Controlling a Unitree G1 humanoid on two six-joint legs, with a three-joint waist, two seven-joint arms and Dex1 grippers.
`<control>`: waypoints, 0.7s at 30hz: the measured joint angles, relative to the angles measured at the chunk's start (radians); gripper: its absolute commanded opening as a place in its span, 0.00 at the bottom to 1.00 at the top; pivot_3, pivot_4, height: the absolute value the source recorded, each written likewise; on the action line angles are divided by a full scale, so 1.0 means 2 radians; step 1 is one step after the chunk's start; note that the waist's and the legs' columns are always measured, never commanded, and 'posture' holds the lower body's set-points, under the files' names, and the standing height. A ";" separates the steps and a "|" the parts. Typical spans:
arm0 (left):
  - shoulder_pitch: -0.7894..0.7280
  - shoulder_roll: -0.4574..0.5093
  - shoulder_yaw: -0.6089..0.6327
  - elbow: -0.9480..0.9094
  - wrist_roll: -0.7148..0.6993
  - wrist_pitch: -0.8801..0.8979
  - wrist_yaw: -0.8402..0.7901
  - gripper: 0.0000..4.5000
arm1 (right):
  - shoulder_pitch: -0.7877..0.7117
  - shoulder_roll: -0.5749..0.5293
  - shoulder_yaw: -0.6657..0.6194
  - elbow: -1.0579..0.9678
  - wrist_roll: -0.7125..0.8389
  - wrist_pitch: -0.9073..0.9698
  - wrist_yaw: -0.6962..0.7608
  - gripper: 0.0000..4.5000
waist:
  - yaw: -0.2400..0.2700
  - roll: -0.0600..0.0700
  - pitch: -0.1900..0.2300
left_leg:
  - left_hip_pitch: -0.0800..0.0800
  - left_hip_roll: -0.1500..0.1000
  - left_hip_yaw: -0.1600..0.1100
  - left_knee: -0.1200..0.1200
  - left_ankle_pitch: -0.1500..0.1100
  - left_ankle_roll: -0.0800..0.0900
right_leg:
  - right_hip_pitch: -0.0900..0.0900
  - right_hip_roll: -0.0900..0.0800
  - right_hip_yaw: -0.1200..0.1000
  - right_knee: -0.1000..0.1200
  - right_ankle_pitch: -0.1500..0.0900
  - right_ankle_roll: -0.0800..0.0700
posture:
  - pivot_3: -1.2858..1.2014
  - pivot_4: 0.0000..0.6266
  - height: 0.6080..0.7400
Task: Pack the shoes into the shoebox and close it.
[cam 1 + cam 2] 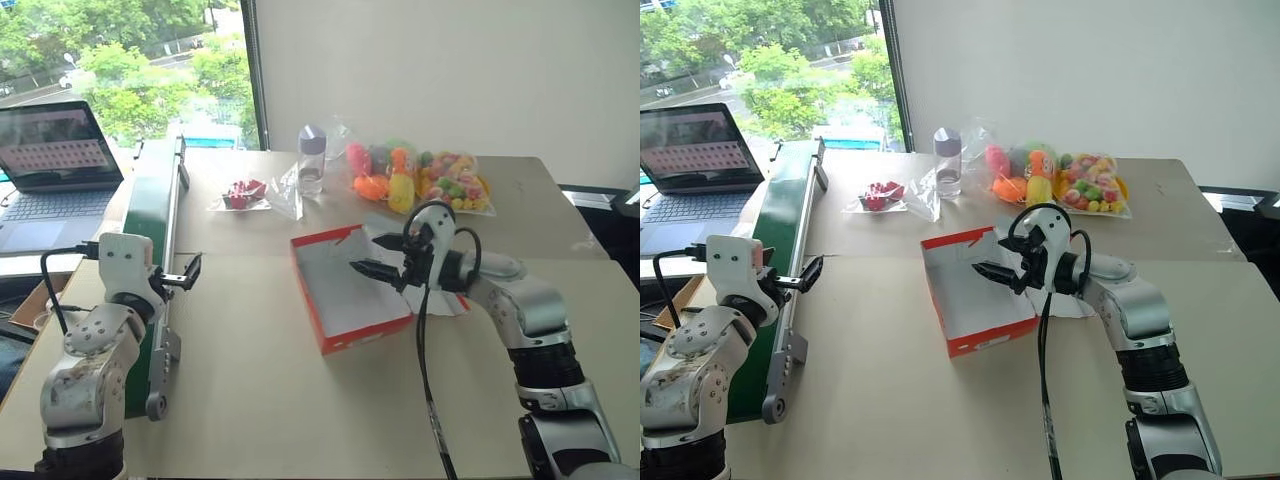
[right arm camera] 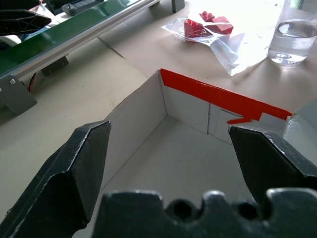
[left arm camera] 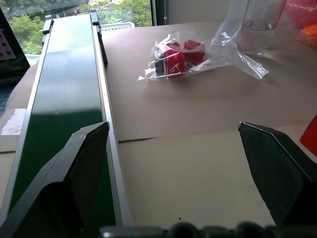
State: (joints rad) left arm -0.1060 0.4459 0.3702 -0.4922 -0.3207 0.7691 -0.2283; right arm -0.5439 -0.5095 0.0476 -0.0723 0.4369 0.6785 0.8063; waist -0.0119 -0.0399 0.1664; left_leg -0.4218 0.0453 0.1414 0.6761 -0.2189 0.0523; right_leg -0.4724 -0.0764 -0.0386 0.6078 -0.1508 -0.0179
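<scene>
The shoebox [image 1: 366, 334] lies open in the middle of the table, red-orange outside and white inside, with nothing in it [image 2: 183, 163]. Its white lid flap [image 1: 452, 301] lies flat on the right side, partly under my right arm. My right gripper [image 1: 372, 256] hovers over the box's right half, open, with nothing between its fingers. At the table's left edge, my left gripper [image 1: 190, 272] stands open and empty beside the long green conveyor belt. The shoes are out of view.
A laptop [image 1: 50, 150] sits at the far left beyond the green conveyor belt. At the back stand a water bottle [image 1: 312, 160], a clear bag of red pieces [image 1: 243, 193] and a bag of colourful toys [image 1: 430, 180]. Bare tabletop lies in front of the box.
</scene>
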 measured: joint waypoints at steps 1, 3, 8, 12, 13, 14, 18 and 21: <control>0.000 0.000 0.000 0.000 0.000 0.000 0.000 0.99 | 0.000 0.000 0.000 0.000 0.000 0.000 0.000 1.00 | 0.000 0.000 0.000 | 0.000 0.000 0.000 0.000 0.000 0.000 | 0.000 0.000 0.000 0.000 0.000 0.000 | 0.52 0.24 1.00; 0.007 -0.003 0.001 -0.003 0.001 0.009 0.010 0.99 | -0.006 -0.001 0.003 0.008 -0.001 -0.001 0.008 1.00 | 0.000 0.000 0.000 | 0.000 0.000 0.000 0.000 0.000 0.000 | 0.000 0.000 0.000 0.000 0.000 0.000 | 0.52 0.24 1.00; 0.022 -0.033 0.005 -0.005 0.014 0.010 0.051 0.99 | -0.037 -0.002 0.011 0.050 -0.022 -0.037 0.023 1.00 | -0.001 0.000 0.000 | 0.000 0.000 0.000 0.001 0.000 0.000 | 0.000 0.000 0.000 0.000 0.000 0.000 | 0.52 0.24 1.00; 0.006 -0.038 0.040 -0.005 0.027 -0.002 0.090 0.99 | -0.067 0.024 0.020 0.087 -0.052 -0.090 0.014 1.00 | -0.001 0.000 0.000 | 0.000 0.000 -0.001 0.000 0.000 0.000 | 0.000 0.000 0.000 0.000 0.000 0.000 | 0.52 0.24 1.00; 0.003 -0.040 0.045 -0.004 0.028 -0.003 0.096 0.99 | -0.075 0.033 0.023 0.097 -0.055 -0.096 0.014 1.00 | -0.001 0.000 0.000 | 0.000 0.000 -0.001 0.000 0.000 0.000 | 0.000 0.000 0.000 0.000 0.000 0.000 | 0.52 0.24 1.00; 0.000 -0.042 0.047 -0.004 0.031 -0.005 0.103 0.99 | -0.085 0.045 0.028 0.108 -0.058 -0.103 0.014 1.00 | -0.002 0.000 0.000 | 0.000 0.000 0.000 0.000 0.000 0.000 | 0.000 0.000 0.000 0.000 0.000 0.000 | 0.52 0.24 1.00; -0.006 -0.051 0.045 -0.004 0.034 -0.014 0.112 0.99 | -0.120 0.071 0.036 0.133 -0.059 -0.112 0.025 1.00 | 0.000 0.000 0.000 | 0.000 0.000 0.000 0.000 0.000 0.000 | 0.000 0.000 0.000 0.001 0.000 0.000 | 0.52 0.24 1.00; -0.008 -0.060 0.045 -0.004 0.038 -0.018 0.121 0.99 | -0.140 0.086 0.032 0.141 -0.042 -0.107 0.043 1.00 | 0.000 0.000 0.000 | 0.000 0.000 -0.001 0.000 0.000 0.000 | 0.000 0.000 -0.001 0.001 0.000 0.000 | 0.52 0.24 1.00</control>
State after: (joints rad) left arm -0.1223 0.3253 0.4593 -0.4998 -0.2455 0.7326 0.0142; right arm -0.8231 -0.3373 0.1116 0.2093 0.3535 0.4641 0.8933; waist -0.0115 -0.0403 0.1667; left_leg -0.4222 0.0454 0.1403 0.6769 -0.2187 0.0525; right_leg -0.4723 -0.0766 -0.0398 0.6088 -0.1500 -0.0186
